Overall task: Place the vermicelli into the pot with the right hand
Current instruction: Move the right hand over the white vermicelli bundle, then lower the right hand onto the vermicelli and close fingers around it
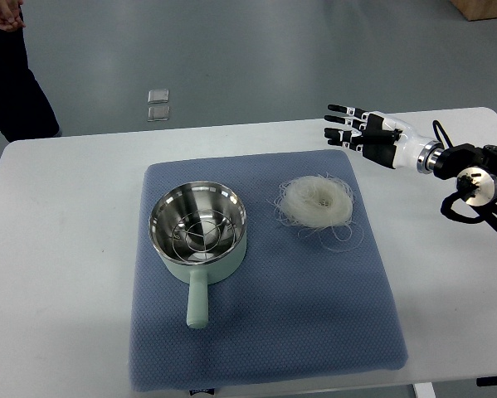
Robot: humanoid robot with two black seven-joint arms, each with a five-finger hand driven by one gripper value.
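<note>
My right hand (360, 131) hovers open, fingers spread, far right over bench (65, 215), holding nothing. Vermicelli nest (316, 202) sits on blue mat (265, 323), just right of empty pot (200, 232). Risks: brittle loose strands snapping or trailing off, shallow pinch dropping nest short of rim.

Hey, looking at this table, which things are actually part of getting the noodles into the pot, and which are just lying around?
Part of the job:
- vermicelli, a loose nest on the blue mat
- pot, with a wire rack inside
- right hand, fingers spread, holding nothing

Just lying about:
- blue mat under both
- white table
- two small clear packets on the floor
- person at the top left corner
</note>
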